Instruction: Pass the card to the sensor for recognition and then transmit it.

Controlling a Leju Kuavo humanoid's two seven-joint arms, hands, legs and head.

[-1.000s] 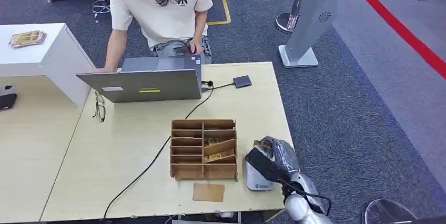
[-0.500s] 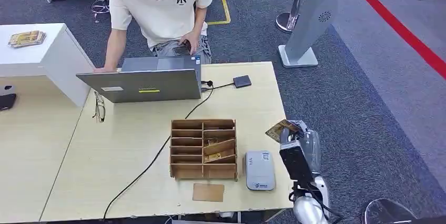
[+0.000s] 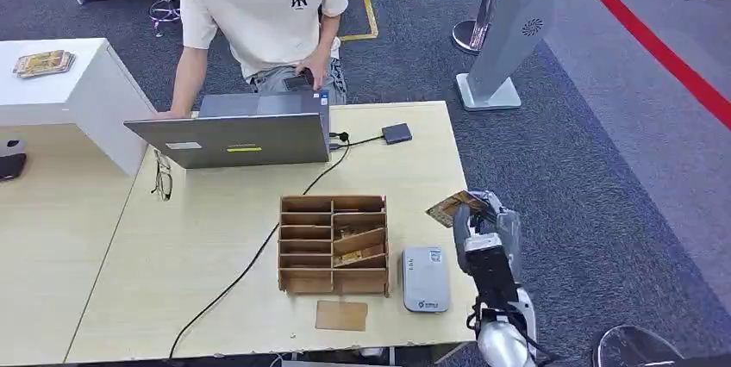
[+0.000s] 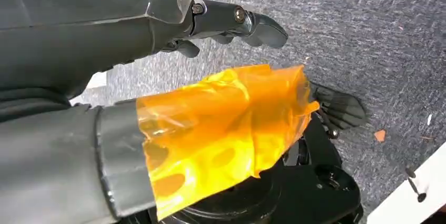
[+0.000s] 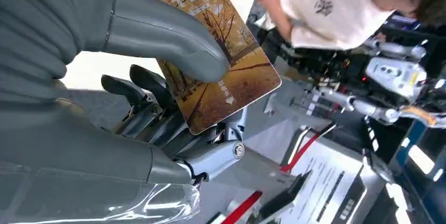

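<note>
- My right hand (image 3: 483, 216) is up past the right edge of the bench (image 3: 207, 238), out over the grey carpet (image 3: 586, 177).
- It holds the card (image 3: 450, 208). In the right wrist view, the thick thumb presses on the card's face and the dark fingers (image 5: 152, 98) sit behind it.
- The card is brown and gold with a tree picture on it. It is tilted and sticks out from my hand toward the bench.
- The grey card reader (image 3: 425, 277) lies flat on the bench, just beside the wooden box (image 3: 333, 243) on its right side. The card is in the air near it, not touching it.
- The wooden box has many small slots. Two slots on its right side have cards in them (image 3: 355, 245), lying slanted. The other slots look bare to me.
- A flat brown piece (image 3: 341, 315) lies on the bench in front of the box.
- A black cable (image 3: 259, 251) runs across the bench past the box's left side.
- A person (image 3: 263, 14) in a light shirt sits behind an open laptop (image 3: 237, 134) at the far side of the bench.
- My left hand (image 4: 131, 77) hangs over the carpet. Its fingers (image 4: 252, 24) are spread apart and hold nothing. Orange tape wraps its thumb.
</note>
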